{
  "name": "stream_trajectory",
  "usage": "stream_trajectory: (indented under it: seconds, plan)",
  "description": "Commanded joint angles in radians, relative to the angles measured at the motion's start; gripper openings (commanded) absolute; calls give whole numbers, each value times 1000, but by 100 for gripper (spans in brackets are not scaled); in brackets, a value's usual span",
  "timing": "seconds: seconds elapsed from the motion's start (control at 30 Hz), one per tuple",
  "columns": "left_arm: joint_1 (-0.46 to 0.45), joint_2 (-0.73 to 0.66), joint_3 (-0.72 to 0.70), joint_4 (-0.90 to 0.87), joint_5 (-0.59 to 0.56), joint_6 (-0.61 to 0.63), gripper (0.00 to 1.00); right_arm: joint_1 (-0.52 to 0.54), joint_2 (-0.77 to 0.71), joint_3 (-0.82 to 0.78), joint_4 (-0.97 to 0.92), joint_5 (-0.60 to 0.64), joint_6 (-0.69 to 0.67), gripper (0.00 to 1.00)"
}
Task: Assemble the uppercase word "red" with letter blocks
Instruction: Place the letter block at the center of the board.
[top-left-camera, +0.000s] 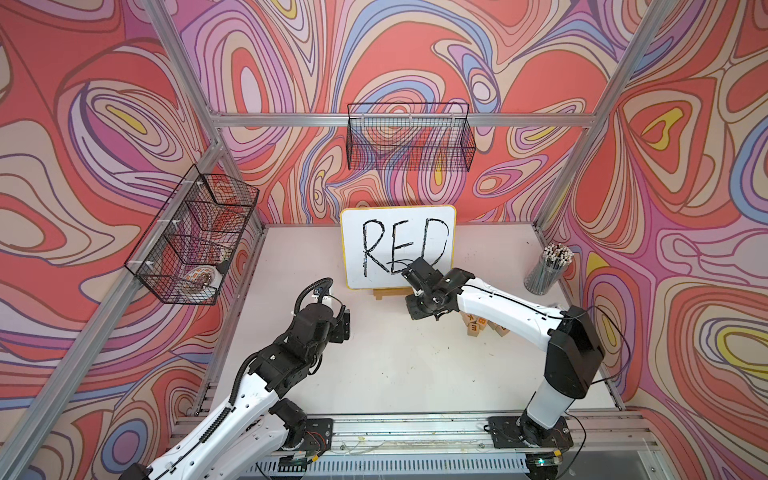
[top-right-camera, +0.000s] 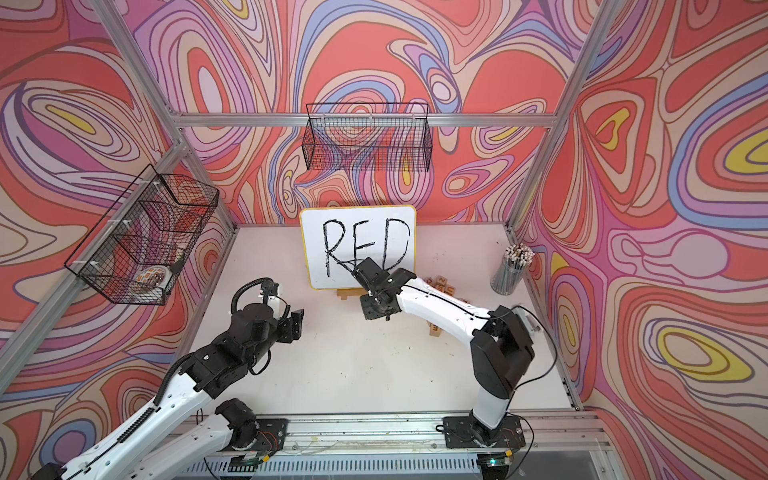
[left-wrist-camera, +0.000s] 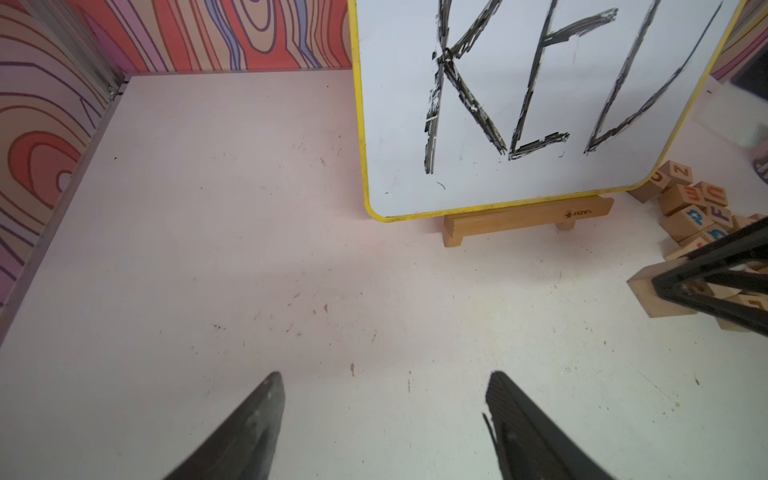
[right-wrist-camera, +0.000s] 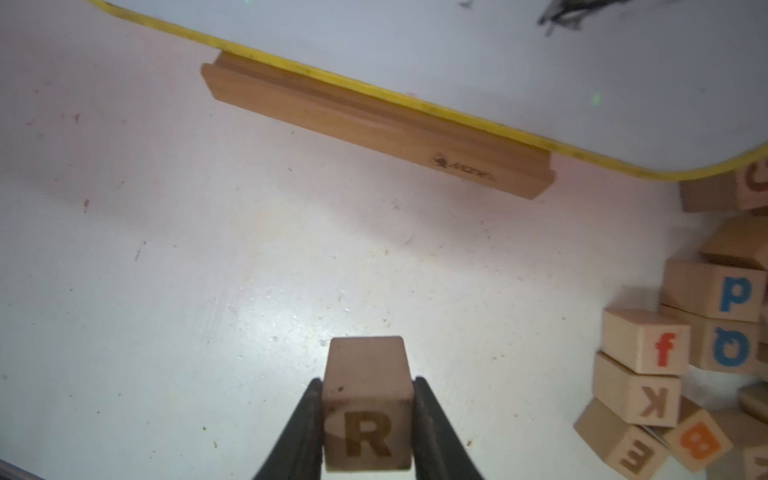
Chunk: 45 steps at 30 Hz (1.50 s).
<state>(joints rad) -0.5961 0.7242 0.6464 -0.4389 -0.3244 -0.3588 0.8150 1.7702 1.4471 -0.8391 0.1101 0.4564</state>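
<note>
— Where's the R block (right-wrist-camera: 368, 415)?
— Clamped in my right gripper (right-wrist-camera: 368, 380), before the white board (right-wrist-camera: 498, 62), facing its stand (right-wrist-camera: 374, 124).
— Your left?
— My left gripper (left-wrist-camera: 385, 374) hangs parted, empty, further back from the board. The spare letter blocks (right-wrist-camera: 646, 343) lie off the board's right corner, nearer my right arm.

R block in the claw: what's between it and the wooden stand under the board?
Nothing. In the right wrist view, only bare, scuffed table lies between the R block and the wooden stand.
</note>
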Motion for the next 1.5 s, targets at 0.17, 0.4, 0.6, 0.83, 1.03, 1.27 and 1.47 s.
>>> stream_trajectory:
  seconds: [0.17, 0.4, 0.6, 0.83, 1.03, 1.27, 1.47]
  plan:
    - [-4, -41, -5, -121, -75, -86, 79, 110, 165, 130, 45, 19, 190, 17]
    - [-3, -48, -11, -118, -87, -91, 79, 147, 269, 226, 9, 28, 300, 17]
    - [-4, -35, -11, -109, -84, -87, 79, 160, 328, 271, 7, 38, 347, 17]
    - [-4, -33, -17, -99, -87, -86, 79, 161, 382, 315, 12, 40, 359, 19]
    - [-4, -33, -16, -97, -88, -85, 79, 161, 425, 343, 11, 28, 360, 19]
    - [-4, -33, -20, -95, -91, -85, 79, 161, 438, 353, 18, 22, 375, 20]
    - [-4, -33, -19, -89, -93, -80, 79, 162, 447, 353, 26, 14, 386, 20]
